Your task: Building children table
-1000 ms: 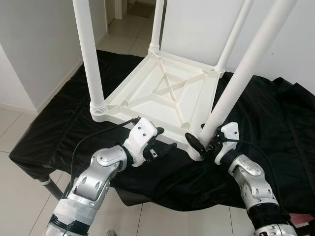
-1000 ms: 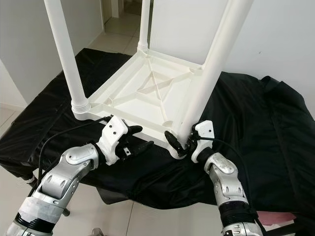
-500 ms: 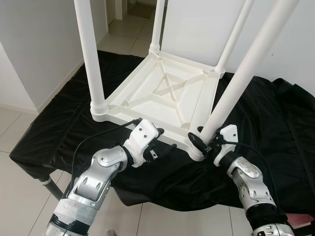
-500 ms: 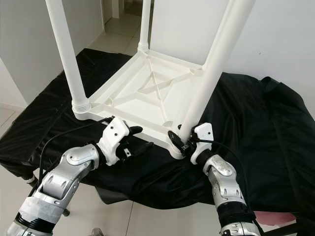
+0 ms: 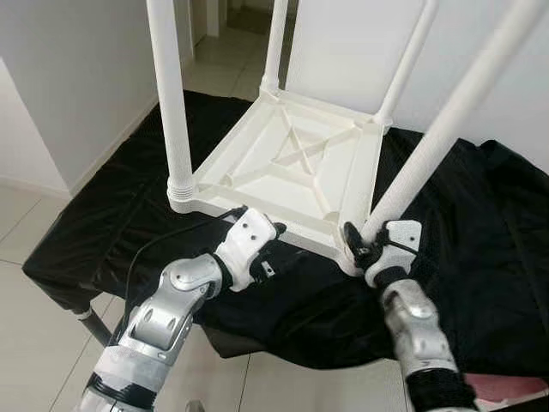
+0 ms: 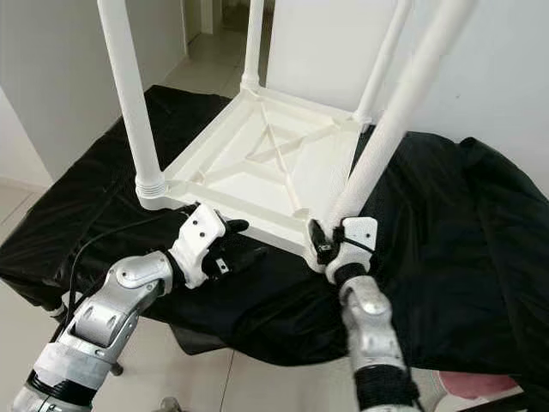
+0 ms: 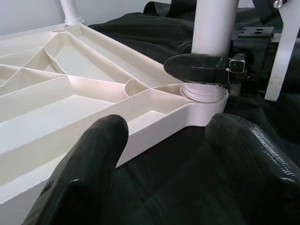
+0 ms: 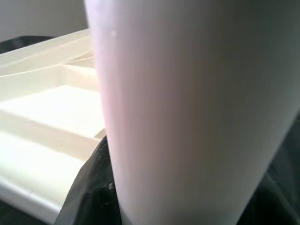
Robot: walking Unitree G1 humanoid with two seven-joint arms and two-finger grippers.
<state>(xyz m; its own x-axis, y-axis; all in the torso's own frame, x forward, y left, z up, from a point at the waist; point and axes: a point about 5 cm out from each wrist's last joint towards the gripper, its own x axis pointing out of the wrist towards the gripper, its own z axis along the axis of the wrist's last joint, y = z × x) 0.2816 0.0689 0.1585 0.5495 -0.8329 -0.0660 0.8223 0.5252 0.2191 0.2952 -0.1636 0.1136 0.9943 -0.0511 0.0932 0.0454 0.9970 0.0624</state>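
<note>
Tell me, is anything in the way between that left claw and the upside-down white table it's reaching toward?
Nothing visible is. The left gripper hangs open just off the near edge of the table top, with only black cloth beneath the gap. The right gripper is shut on the near-right leg at its socket.

A white plastic children's table (image 5: 296, 176) lies upside down on a black cloth (image 5: 480, 249), its ribbed underside facing up with an X-shaped brace at the centre. Four round white legs rise from its corner sockets: the near-left leg (image 5: 174, 103) stands upright, as do the two far ones, while the near-right leg (image 5: 446, 120) leans away to the right from its socket. At the base of that leaning leg, just above the ringed collar, the right claw (image 5: 360, 243) is closed around the tube.
</note>
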